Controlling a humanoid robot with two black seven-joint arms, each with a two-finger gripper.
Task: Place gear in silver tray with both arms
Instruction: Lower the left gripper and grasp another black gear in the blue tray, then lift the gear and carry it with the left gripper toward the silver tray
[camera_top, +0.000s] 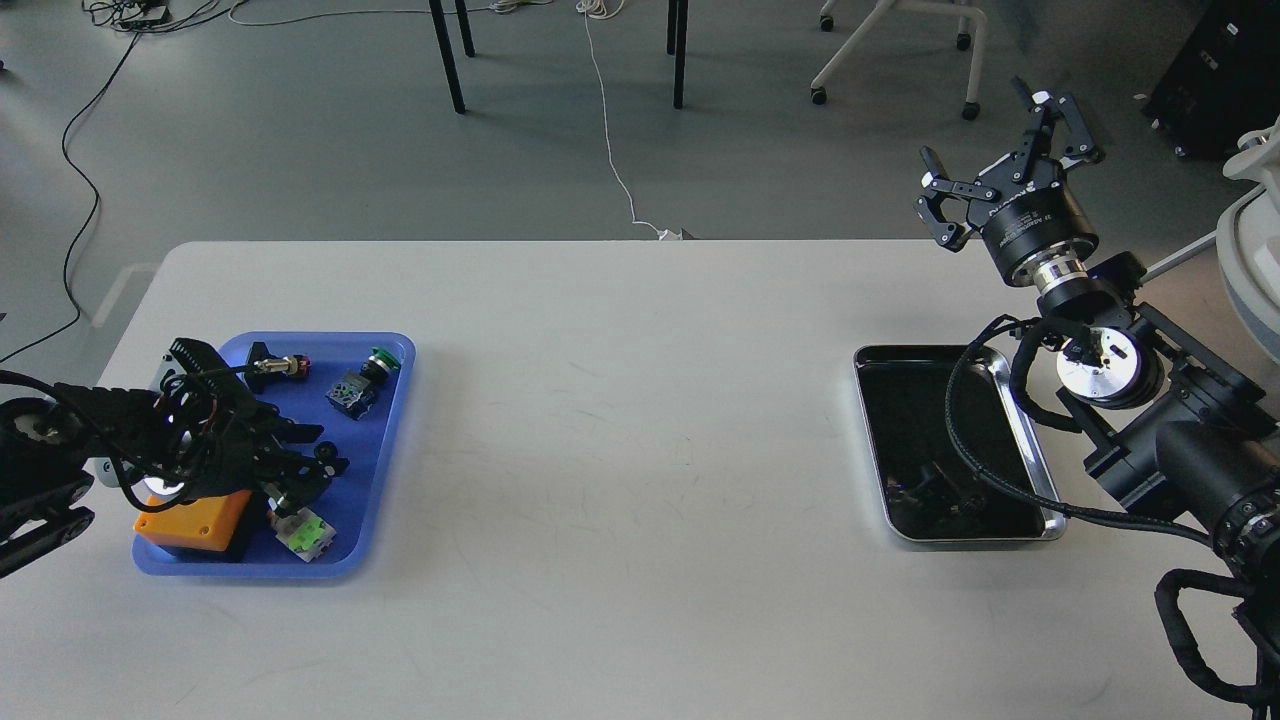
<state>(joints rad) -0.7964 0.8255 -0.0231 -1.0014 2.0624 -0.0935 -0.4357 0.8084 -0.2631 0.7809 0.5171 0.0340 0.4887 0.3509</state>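
The silver tray (905, 420) lies at the right of the white table, its dark bottom mirroring my right arm. My right gripper (995, 160) is open and empty, held high beyond the tray's far right corner. My left gripper (305, 462) hangs low inside the blue tray (395, 420) at the left, over the edge of an orange box (195, 518). Its dark fingers cannot be told apart, and I cannot tell if they hold anything. I cannot make out a gear among the small parts.
The blue tray also holds a green-and-white connector (303, 532), a green push button (380, 358), a blue-black part (350, 392) and a red push button. My right arm's cable crosses the silver tray's right side. Chair and table legs stand beyond the table.
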